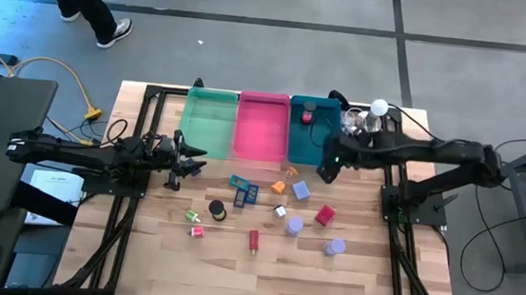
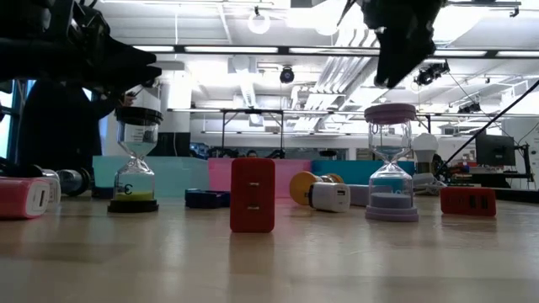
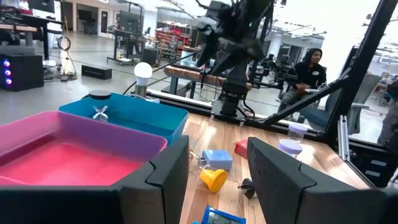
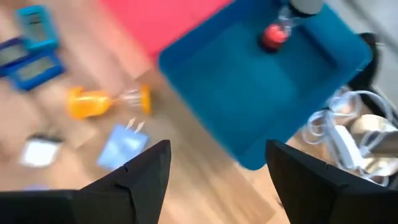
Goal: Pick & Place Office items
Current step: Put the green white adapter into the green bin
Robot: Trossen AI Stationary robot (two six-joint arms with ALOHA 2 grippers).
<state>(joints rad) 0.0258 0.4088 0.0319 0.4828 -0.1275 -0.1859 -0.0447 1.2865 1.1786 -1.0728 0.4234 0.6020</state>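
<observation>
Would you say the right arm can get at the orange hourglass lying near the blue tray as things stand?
Probably yes: the right gripper hangs open and empty by the blue tray, the orange hourglass lies bare on the table nearby, nothing between them.

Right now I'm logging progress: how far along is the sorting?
Done: one red-sand hourglass lies in the teal tray. In hand: nothing; the right hand hovers open by that tray, the left hand is open and empty. Left: about a dozen items scattered on the table.

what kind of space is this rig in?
Likely a robotics lab or open workshop: exposed ceiling ducts and strip lights, workbenches and equipment racks behind the table, a seated person at a workstation.
</observation>
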